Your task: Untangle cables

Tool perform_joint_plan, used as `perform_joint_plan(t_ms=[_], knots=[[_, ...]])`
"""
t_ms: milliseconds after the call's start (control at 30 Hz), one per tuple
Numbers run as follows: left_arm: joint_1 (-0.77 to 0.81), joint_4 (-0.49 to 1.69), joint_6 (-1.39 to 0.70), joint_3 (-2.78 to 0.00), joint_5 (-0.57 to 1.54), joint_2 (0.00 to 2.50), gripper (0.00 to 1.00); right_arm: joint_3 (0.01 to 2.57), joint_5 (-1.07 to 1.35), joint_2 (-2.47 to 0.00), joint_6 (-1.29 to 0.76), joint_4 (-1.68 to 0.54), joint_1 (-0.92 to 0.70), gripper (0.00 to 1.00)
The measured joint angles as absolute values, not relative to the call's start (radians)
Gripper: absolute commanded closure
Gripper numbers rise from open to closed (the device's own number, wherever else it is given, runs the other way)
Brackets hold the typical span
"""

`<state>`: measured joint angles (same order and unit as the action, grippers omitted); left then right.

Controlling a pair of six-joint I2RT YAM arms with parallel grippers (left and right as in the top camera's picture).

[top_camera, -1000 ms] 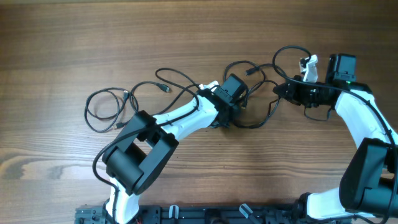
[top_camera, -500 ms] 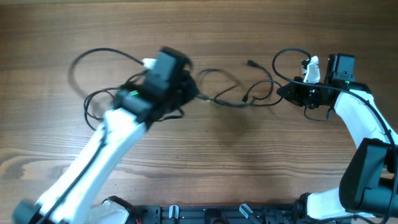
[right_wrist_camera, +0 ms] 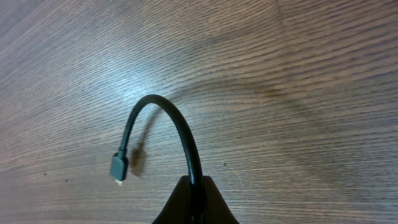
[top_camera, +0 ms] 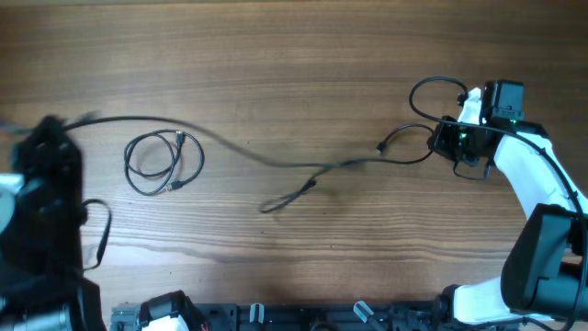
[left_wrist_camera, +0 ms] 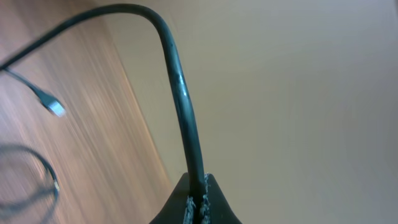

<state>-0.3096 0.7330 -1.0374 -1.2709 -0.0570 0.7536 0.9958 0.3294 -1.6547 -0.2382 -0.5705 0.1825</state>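
Two pincers are each clamped shut on a thin black cable. Closest in, the left pincer pinches a cable that arches up and away from its tips. The right pincer pinches a cable end that curves over to a small plug near the counter.

Farther out, a long strand sags across the counter between the arms, with a loose tail near the middle. A separate coil lies flat near the left arm.

The step in hand looks like drawing the tangle apart. Next, the ends probably need laying down well apart. The left arm is a blur at the frame edge, and it cannot be told whether the strand is one cable or two crossing.
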Motion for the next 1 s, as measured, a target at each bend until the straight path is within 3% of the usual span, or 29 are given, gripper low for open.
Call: perform_joint_plan(t_ms=[167, 367, 600, 833, 867, 900, 967, 1000], knots=[[-0.453, 0.766, -1.053, -1.271, -0.209, 0.780, 0.96, 0.996, 0.238, -1.655, -0.266, -0.586, 0.184, 0.96], [-0.514, 0.838, -1.055, -1.271, -0.226, 0.903, 0.96, 0.996, 0.069, -1.655, -0.349, -0.613, 0.185, 0.96], [-0.509, 0.847, -0.852, -1.272, 0.221, 1.190, 0.96, 0.996, 0.332, -1.655, -0.297, -0.589, 0.186, 0.96], [-0.364, 0.991, -0.403, -1.272, 0.571, 1.646, 0.96, 0.996, 0.498, -1.655, -0.256, -0.575, 0.126, 0.96], [-0.361, 0.995, -0.382, -1.272, 0.574, 1.678, 0.91, 0.996, 0.501, -1.655, -0.256, -0.573, 0.119, 0.96], [-0.361, 0.994, -0.369, -1.274, 0.578, 1.698, 0.80, 0.996, 0.501, -1.655, -0.256, -0.572, 0.115, 0.96], [-0.362, 0.987, -0.340, -1.274, 0.578, 1.787, 0.15, 0.996, 0.503, -1.655, -0.256, -0.568, 0.092, 0.96], [-0.362, 0.985, -0.327, -1.273, 0.576, 1.817, 0.00, 0.996, 0.510, -1.655, -0.256, -0.562, 0.073, 0.96]])
